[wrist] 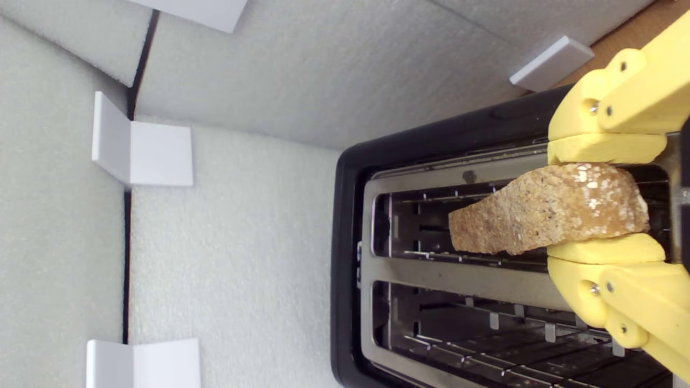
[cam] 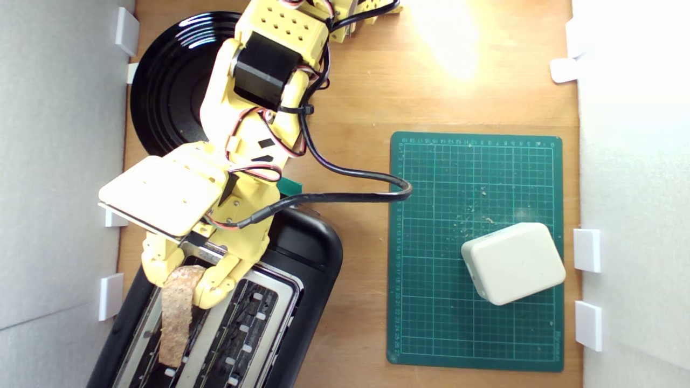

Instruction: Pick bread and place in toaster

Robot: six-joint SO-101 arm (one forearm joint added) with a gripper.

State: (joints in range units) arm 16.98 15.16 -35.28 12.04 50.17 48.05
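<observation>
1. In the exterior view, the yellow gripper (cam: 183, 277) is seen from above, closed on the bread (cam: 177, 318), with one finger pressed to each side of the slice's upper end. The bread is held edge-up over the toaster (cam: 307, 253), along the slot nearer the exterior view's left; whether its lower end has entered that slot cannot be told from here. The other slot is seen open, with wire guides inside. Only this view shows the round black plate (cam: 167, 91) partly hidden behind the arm, the green cutting mat (cam: 474, 161) at the exterior view's right, the white rounded block (cam: 513, 263) lying on the mat's right edge, crumbs scattered on the mat, and the black cable (cam: 356, 178) looped from the arm across the wooden table (cam: 356, 81).

2. In the wrist view, the gripper (wrist: 606, 200) is shown clamped on the bread (wrist: 544, 215), whose brown floury crust is gripped between the two yellow fingertips (wrist: 606, 148). The slice is seen lying along one slot of the toaster (wrist: 350, 226), its narrow end reaching out over the opening. Only here are the silver top, both slot interiors and the white foam walls (wrist: 242, 242) with their white brackets (wrist: 143, 148) shown closely.
</observation>
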